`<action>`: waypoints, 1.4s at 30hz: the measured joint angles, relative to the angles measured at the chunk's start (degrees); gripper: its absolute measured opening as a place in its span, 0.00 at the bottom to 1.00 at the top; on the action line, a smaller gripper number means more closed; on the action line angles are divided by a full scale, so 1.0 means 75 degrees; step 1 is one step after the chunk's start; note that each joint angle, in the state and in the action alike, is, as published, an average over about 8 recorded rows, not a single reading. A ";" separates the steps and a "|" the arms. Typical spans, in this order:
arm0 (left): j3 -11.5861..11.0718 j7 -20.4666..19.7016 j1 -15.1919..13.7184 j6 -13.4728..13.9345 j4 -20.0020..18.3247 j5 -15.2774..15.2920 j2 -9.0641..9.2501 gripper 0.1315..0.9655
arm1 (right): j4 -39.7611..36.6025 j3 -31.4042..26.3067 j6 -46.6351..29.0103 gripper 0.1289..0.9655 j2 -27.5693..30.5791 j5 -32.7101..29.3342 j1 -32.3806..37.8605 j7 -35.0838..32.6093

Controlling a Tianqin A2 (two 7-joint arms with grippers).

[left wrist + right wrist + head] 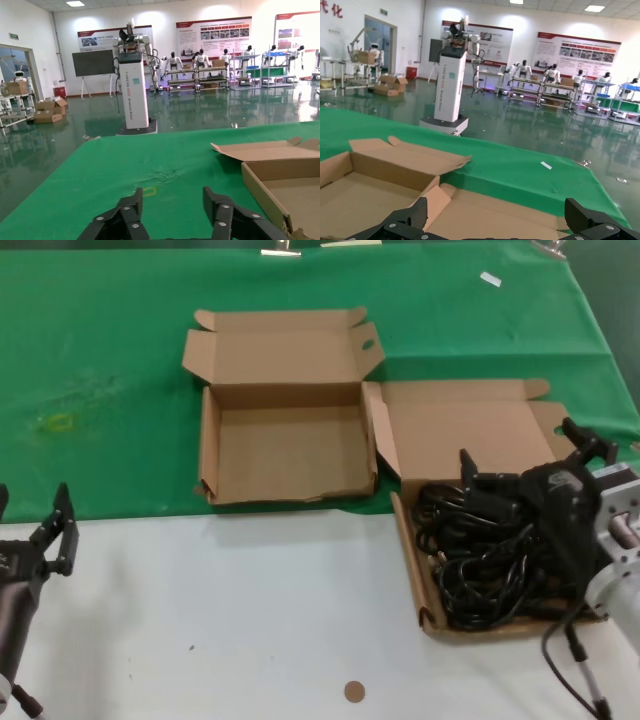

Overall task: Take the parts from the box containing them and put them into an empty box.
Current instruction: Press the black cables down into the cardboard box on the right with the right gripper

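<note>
The step in hand looks like the first grab at the cords (490, 565), which lie tangled in the full box (432, 615) at four o'clock in the head view. To do it well, the right gripper (520, 465) should drop straight into the thick of one bundle and close on several strands at once, not a single loop, then lift high enough to clear the wall before swinging to just above the middle of the view, where the empty box (210, 455) sits just beside, lid back. Loops may snag on neighbouring bundles, so a slow lift seems wise.

The right gripper hovers over the cords with its fingers (405, 220) spread wide and nothing between them; whether the tips touch the pile I cannot tell. The left gripper (35, 512) waits at eight o'clock over the white table (250, 620), fingers (127, 210) apart, empty.
</note>
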 joint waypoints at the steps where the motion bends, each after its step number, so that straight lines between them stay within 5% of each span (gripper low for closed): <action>1: 0.0000 0.0000 0.0000 0.0000 0.0000 0.0000 0.0000 0.48 | 0.0060 -0.0118 0.0098 1.00 0.0186 0.0173 0.0012 -0.0055; 11: 0.0000 0.0000 0.0000 0.0000 0.0000 0.0000 0.0000 0.22 | 0.0422 -0.0975 0.0406 1.00 0.1946 0.1369 0.0264 -0.0361; 21: 0.0000 0.0000 0.0000 0.0000 0.0000 0.0000 0.0000 0.06 | 0.0367 -0.2234 -0.0471 1.00 0.3691 0.1773 0.1292 -0.0094; 32: 0.0000 0.0000 0.0000 0.0000 0.0000 0.0000 0.0000 0.02 | -0.0129 -0.3470 -0.2241 1.00 0.4720 0.0337 0.2851 0.1240; 42: 0.0000 0.0000 0.0000 0.0000 0.0000 0.0000 0.0000 0.01 | -0.0402 -0.3017 -0.4348 1.00 0.4816 -0.0908 0.3087 0.1455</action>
